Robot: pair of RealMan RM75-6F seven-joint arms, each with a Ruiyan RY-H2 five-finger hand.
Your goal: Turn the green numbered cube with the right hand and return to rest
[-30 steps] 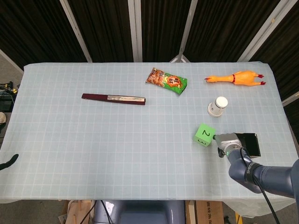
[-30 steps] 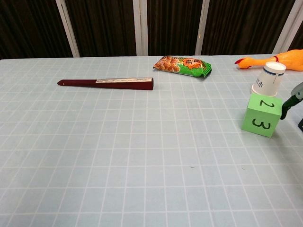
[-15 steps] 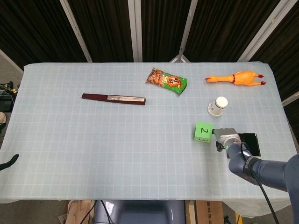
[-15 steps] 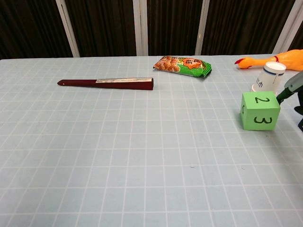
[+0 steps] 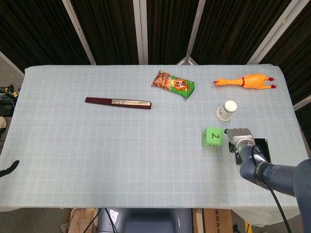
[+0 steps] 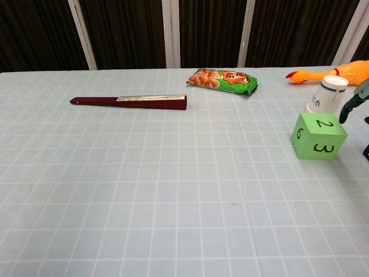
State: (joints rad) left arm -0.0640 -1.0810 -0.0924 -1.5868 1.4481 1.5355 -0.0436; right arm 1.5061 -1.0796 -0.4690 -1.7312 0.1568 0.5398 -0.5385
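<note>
Right hand (image 5: 236, 140) is sitting just beside the green numbered cube (image 5: 213, 137), grip unclear to me; turning looks done, so next the hand's moving away

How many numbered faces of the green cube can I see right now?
3. On the green cube, chest view: 2 on top, 3 on the near right face, 6 on the near left face. Head view shows only the 2 clearly. The remaining faces are hidden.
</note>
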